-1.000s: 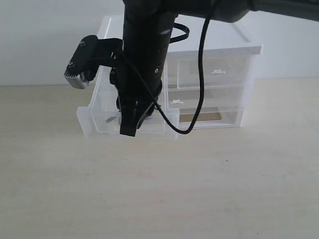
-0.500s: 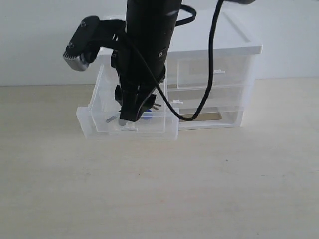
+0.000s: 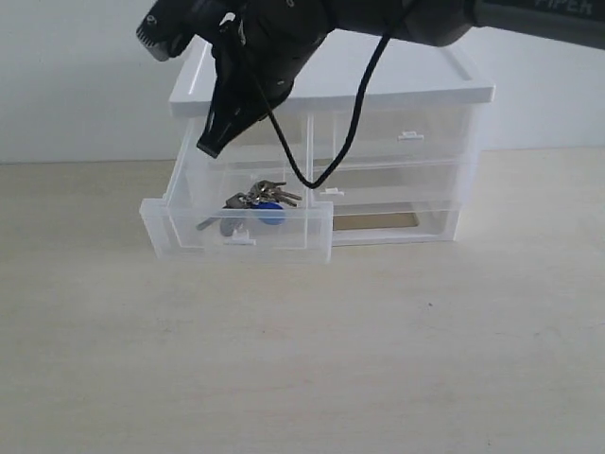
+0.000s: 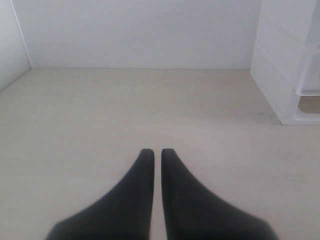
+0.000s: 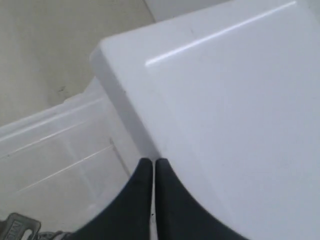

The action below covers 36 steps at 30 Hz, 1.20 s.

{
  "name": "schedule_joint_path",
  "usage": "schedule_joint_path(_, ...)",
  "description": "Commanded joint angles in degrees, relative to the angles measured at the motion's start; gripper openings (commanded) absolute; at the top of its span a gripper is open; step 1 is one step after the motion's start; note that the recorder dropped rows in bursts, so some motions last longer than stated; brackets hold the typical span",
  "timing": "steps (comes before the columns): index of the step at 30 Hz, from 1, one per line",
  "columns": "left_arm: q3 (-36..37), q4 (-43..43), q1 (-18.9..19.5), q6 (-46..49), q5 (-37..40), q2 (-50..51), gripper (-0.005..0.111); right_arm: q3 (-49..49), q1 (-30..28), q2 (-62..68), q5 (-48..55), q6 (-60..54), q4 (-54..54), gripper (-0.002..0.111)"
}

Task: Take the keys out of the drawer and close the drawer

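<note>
The keys (image 3: 253, 202), grey metal with a round blue fob (image 3: 270, 214), lie inside the drawer (image 3: 180, 227), which stands pulled out from the cabinet's top left. My right gripper (image 3: 211, 147) hangs above the drawer's back left, shut and holding nothing. In the right wrist view its tips (image 5: 153, 162) sit over the edge of the cabinet's white top (image 5: 225, 100), with the drawer (image 5: 60, 145) below and one key (image 5: 15, 227) at the frame's corner. My left gripper (image 4: 157, 151) is shut over bare table, away from the cabinet (image 4: 287, 60), and is out of the exterior view.
The clear plastic cabinet (image 3: 454, 95) stands at the back against a white wall. Its right half-width drawer (image 3: 402, 137) is closed, with wider drawers (image 3: 397, 180) beneath. The right arm and its cable (image 3: 359, 85) cross in front of the cabinet's top.
My right gripper has risen out of the drawer, up and to the left, with nothing in it. The keys stay in the drawer and now show fully.
</note>
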Motion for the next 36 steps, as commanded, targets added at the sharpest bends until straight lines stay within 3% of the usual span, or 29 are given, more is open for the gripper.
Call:
schedule_joint_path(1,0.23,-0.18,0.14,0.09,0.04,-0.16,0.005,-0.38,-1.28,1.90,-6.91,4.51,-5.59,0.000)
schedule_joint_path(8,0.23,-0.18,0.14,0.09,0.04,-0.16,0.005,-0.38,-3.42,2.36,-6.89,6.22,-6.20,0.000)
schedule_joint_path(15,0.23,-0.18,0.14,0.09,0.04,-0.16,0.005,-0.13,-4.59,0.42,3.17,4.15,-6.10,0.000)
schedule_joint_path(22,0.23,-0.18,0.14,0.09,0.04,-0.16,0.005,-0.13,-9.91,-1.55,3.92,9.52,-5.17,0.000)
schedule_joint_path(26,0.23,-0.18,0.14,0.09,0.04,-0.16,0.005,-0.13,-10.25,-2.37,4.31,5.76,-3.95,0.000)
schedule_joint_path(34,0.23,-0.18,0.14,0.09,0.04,-0.16,0.005,-0.13,-7.78,-7.29,3.17,-9.75,20.61,0.000)
schedule_joint_path(36,0.23,-0.18,0.14,0.09,0.04,-0.16,0.005,-0.13,-7.11,-7.29,4.46,-13.43,26.13,0.004)
